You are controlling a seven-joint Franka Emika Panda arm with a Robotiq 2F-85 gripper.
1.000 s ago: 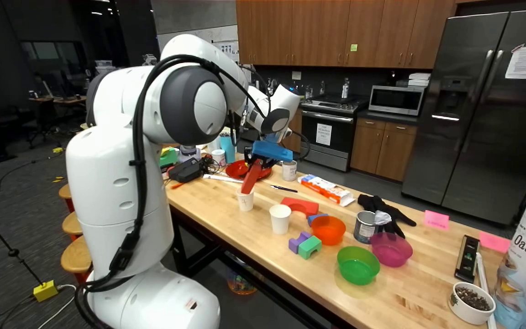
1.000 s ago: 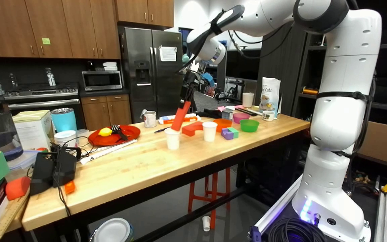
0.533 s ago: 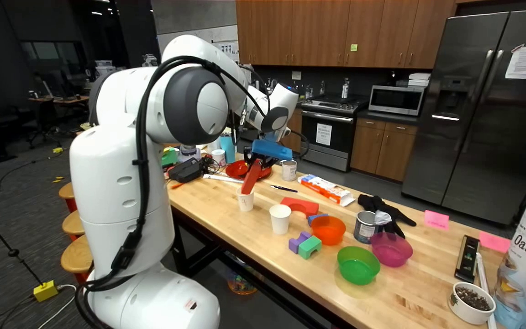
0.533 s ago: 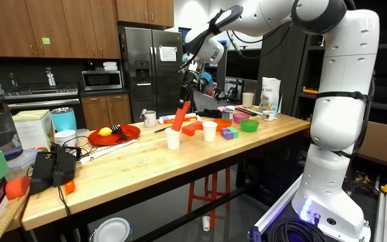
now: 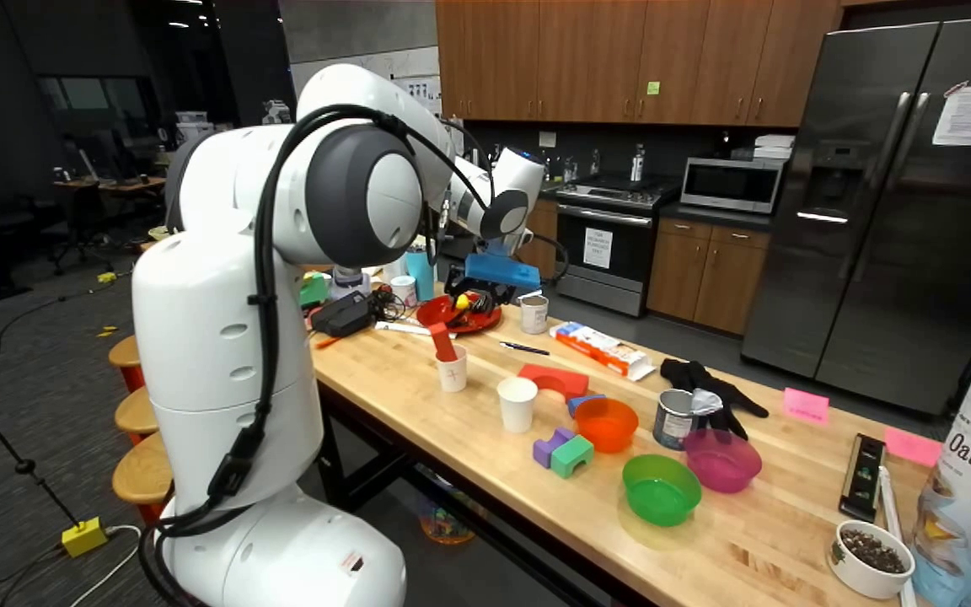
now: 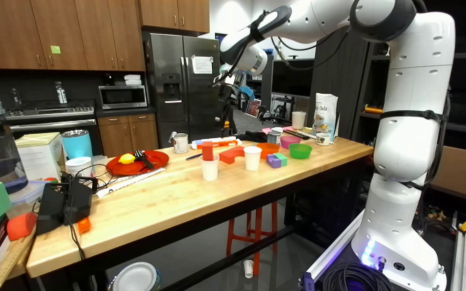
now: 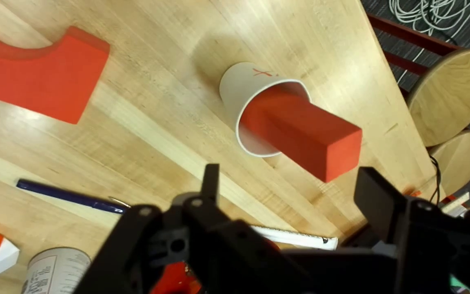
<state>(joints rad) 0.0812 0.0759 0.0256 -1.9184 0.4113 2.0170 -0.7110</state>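
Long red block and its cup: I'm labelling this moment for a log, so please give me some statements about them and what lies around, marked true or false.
1. The long red block sticks up out of a white cup. True.
2. The gripper is clamped on that block. False: its jaws stand open, clear of it.
3. A second white cup stands upright on the table. True.
4. The yellow lemon sits in the green bowl. False: it lies on the red plate.
5. The cup around the block bears a red mark. True.
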